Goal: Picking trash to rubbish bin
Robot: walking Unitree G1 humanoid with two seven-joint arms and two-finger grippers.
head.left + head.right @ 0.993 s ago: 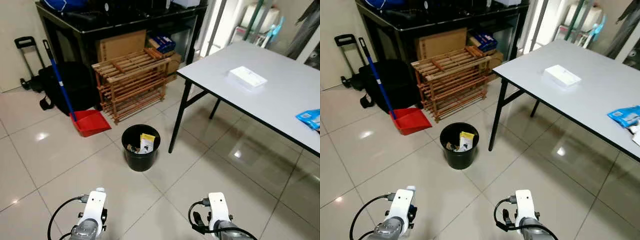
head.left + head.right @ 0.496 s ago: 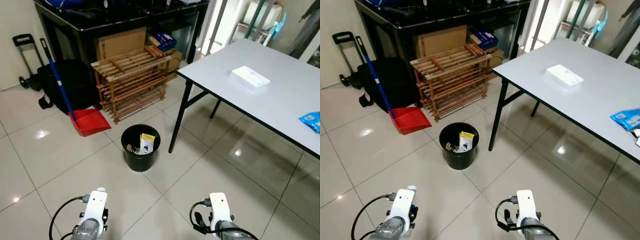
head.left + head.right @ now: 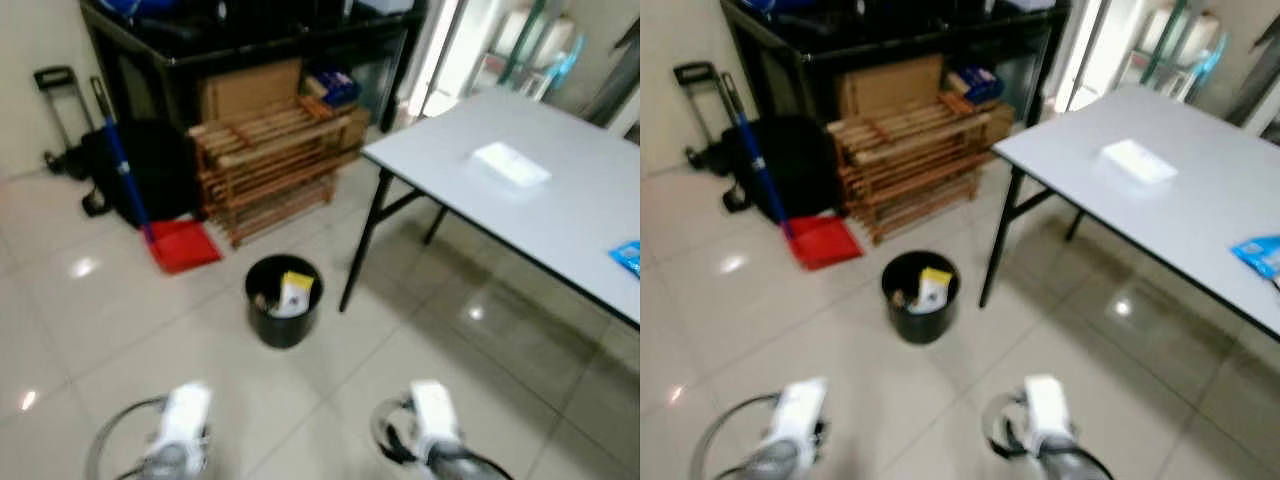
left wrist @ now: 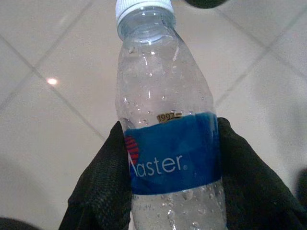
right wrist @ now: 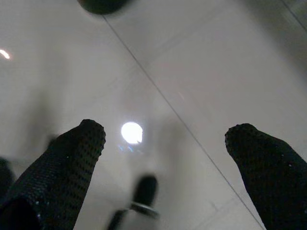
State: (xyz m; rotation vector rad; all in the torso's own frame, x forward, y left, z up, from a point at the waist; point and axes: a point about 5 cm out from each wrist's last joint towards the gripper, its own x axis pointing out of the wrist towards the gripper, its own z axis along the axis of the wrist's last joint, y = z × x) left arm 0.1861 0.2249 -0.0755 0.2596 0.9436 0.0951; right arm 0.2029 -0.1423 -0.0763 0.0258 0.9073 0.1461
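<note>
A black round rubbish bin (image 3: 283, 313) stands on the tiled floor ahead of me, with a yellow-and-white packet and other scraps inside. In the left wrist view my left gripper (image 4: 170, 158) is shut on a clear plastic water bottle (image 4: 165, 120) with a blue label and a white cap, held above the floor. In the right wrist view my right gripper (image 5: 165, 153) is open over bare tiles, with nothing between its fingers (image 5: 72, 163). Both wrists (image 3: 180, 435) (image 3: 430, 430) sit low at the near edge of the eye views, short of the bin.
A grey table (image 3: 560, 215) on black legs stands to the right, holding a white box (image 3: 510, 165) and a blue packet (image 3: 628, 255). Behind the bin are a wooden rack (image 3: 270, 165), a red dustpan with a blue handle (image 3: 180, 245), a black bag and a dark shelf.
The eye views have blurred and shifted a little, so the camera is moving. The bin and the furniture stay where they were. Both wrists keep their places.
</note>
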